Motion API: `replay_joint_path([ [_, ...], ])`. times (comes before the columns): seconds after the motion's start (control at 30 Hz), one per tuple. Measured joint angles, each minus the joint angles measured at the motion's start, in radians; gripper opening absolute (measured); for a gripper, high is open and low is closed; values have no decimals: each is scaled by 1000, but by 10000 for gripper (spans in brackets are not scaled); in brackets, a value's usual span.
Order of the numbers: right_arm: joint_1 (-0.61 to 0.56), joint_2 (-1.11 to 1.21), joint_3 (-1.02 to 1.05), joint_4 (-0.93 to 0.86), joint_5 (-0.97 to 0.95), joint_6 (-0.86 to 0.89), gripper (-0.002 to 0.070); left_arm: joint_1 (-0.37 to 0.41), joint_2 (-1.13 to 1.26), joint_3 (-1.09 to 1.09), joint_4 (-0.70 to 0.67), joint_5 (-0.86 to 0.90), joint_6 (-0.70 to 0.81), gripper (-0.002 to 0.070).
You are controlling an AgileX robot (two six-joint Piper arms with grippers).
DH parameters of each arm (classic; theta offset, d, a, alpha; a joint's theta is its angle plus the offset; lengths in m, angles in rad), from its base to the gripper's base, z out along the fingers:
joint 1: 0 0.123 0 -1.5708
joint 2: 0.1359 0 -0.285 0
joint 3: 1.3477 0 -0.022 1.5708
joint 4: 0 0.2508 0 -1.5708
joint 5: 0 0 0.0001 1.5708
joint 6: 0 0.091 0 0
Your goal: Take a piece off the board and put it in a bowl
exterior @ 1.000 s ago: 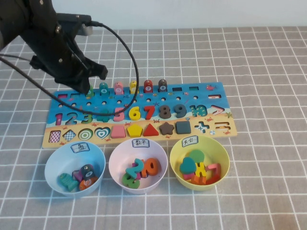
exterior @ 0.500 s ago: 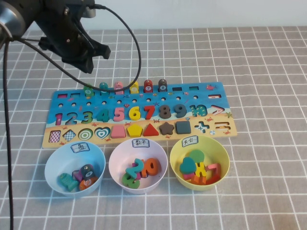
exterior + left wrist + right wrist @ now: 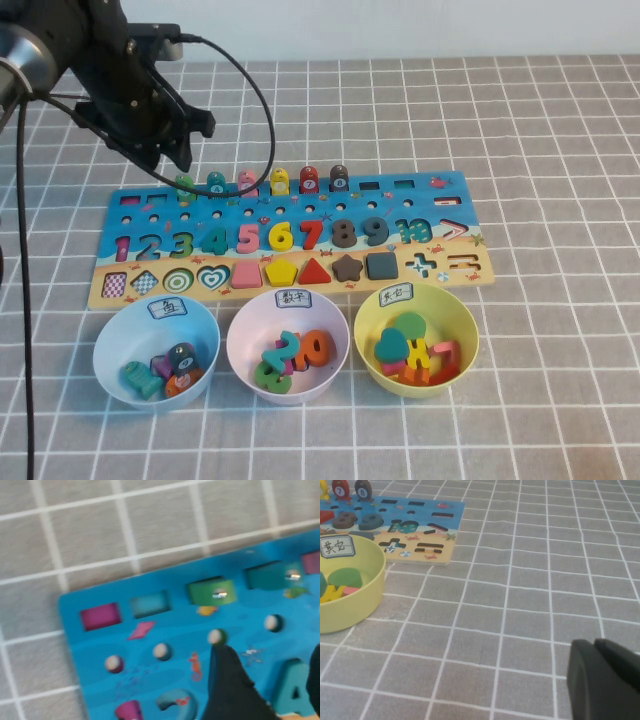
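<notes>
The green fish-shaped piece [image 3: 184, 186] stands in the back row of the board [image 3: 440, 200], at the row's left end. My left gripper [image 3: 176, 157] hovers just above and behind it. In the left wrist view the piece [image 3: 212, 591] sits in its slot on the board [image 3: 165, 625], ahead of my left gripper [image 3: 272, 680], which is open with nothing between its fingers [image 3: 230, 685]. The pale blue bowl [image 3: 125, 335] with a white label sits in front of the board's left end and holds several pieces. My right gripper [image 3: 607, 680] is shut and empty, low over the checked cloth, outside the high view.
A teal peg [image 3: 216, 183] and several more pegs [image 3: 309, 180] line the back row beside the piece. A lilac bowl [image 3: 245, 335] and a yellow-green bowl [image 3: 455, 315] with pieces stand right of the blue one. The left arm's cable [image 3: 262, 110] loops over the board.
The left arm moved back from the board's left end and came down a little. The green piece stayed on the board.
</notes>
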Motion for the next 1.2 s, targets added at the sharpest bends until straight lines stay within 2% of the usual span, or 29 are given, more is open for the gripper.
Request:
replay_joint_path([
  [0.4, 0, 0, 0, 0, 0, 0, -17, 0, 39, -2, 21, 0, -51, 340],
  [1.2, 0, 0, 0, 0, 0, 0, -17, 0, 78, -6, 22, -64, -66, 346],
])
